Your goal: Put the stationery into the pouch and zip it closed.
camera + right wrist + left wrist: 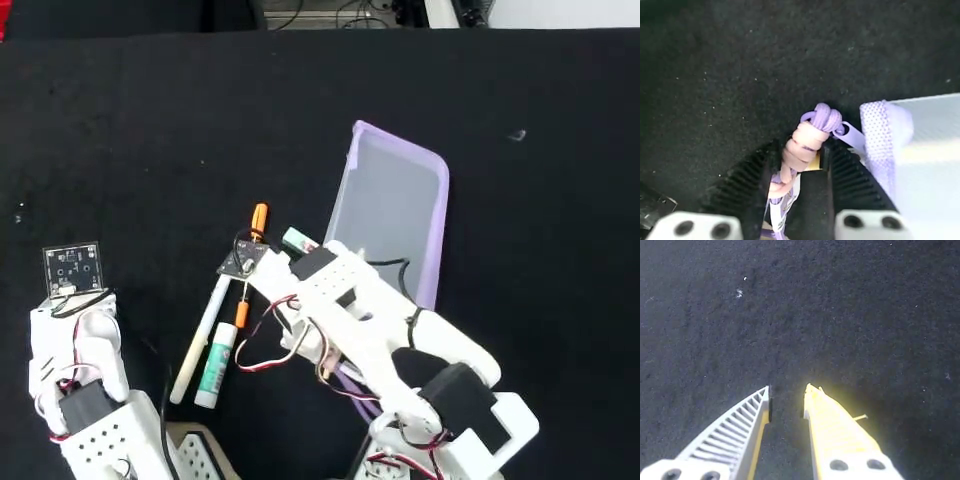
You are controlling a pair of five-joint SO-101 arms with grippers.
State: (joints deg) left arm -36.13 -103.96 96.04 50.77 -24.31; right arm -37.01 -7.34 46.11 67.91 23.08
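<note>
Lilac cord [815, 120], soft and looped, lies between the still part-open jaws of my right gripper [801, 148], just beside a near corner of the pouch [392, 205]. My left gripper [787, 392] hangs by the near-left corner of the desk [140, 140] over bare black cloth. Its jaws stand a narrow gap apart with nothing between them.

Farther in, toward the middle of the desk and left of the pouch, lie a glue stick [216, 365], a white pen [200, 335], an orange pen [259, 215] and what looks like a small eraser [297, 240], none of them inside. The pens point from the near edge toward the far edge, far ends leaning slightly right.

The pouch runs nearly parallel to them, its long axis also near to far. It looks light and limp, so I expect it to slide on the cloth if I pull the cord alone. My left gripper should pin it. The pens look stiff, smooth and likely to roll, so I would grip each across its barrel at mid-length.
</note>
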